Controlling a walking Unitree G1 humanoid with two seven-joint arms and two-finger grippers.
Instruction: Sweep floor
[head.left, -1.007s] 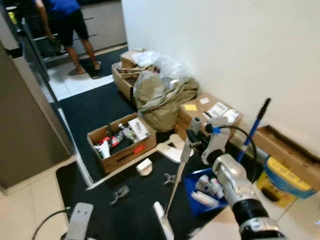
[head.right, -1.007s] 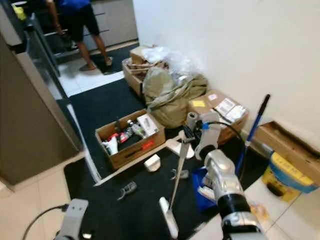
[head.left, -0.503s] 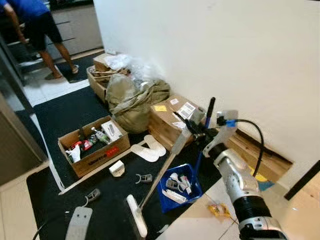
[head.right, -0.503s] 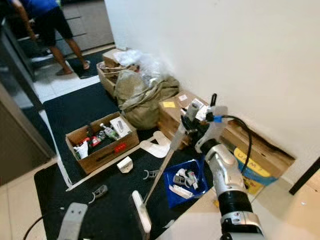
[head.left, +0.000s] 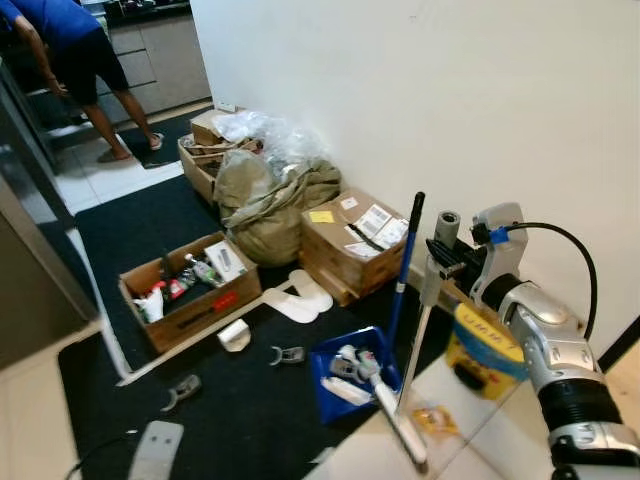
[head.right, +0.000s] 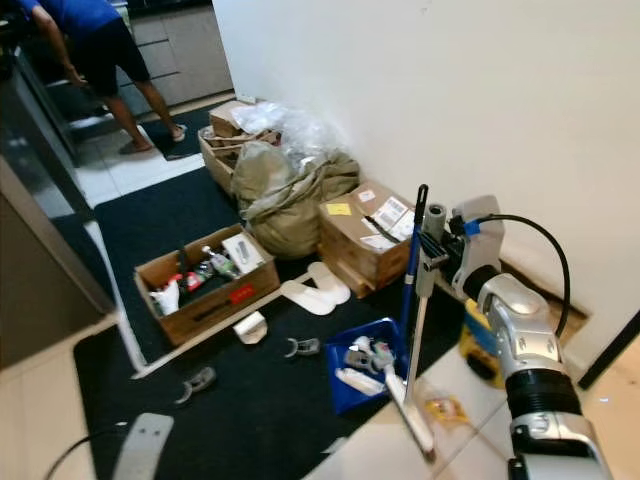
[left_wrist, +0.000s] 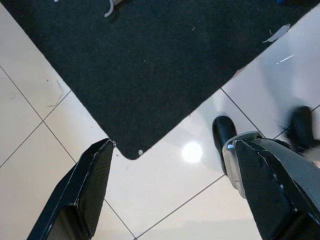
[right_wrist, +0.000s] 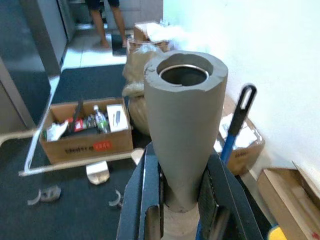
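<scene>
Glossy white floor tiles (left_wrist: 165, 190), matt black fuzzy rug (head.left: 200, 420), brown cardboard boxes (head.left: 190, 310), blue plastic dustpan (head.left: 345, 385), matt grey broom handle (right_wrist: 185, 130).

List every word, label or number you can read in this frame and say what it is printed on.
"UMM", roughly, partly blurred: on the yellow round tub with a blue lid.
Dark print and a red sticker: on the front of the open brown cardboard box of bottles, too blurred to read.
White shipping labels: on top of the closed brown cardboard carton by the wall, too small to read.
</scene>
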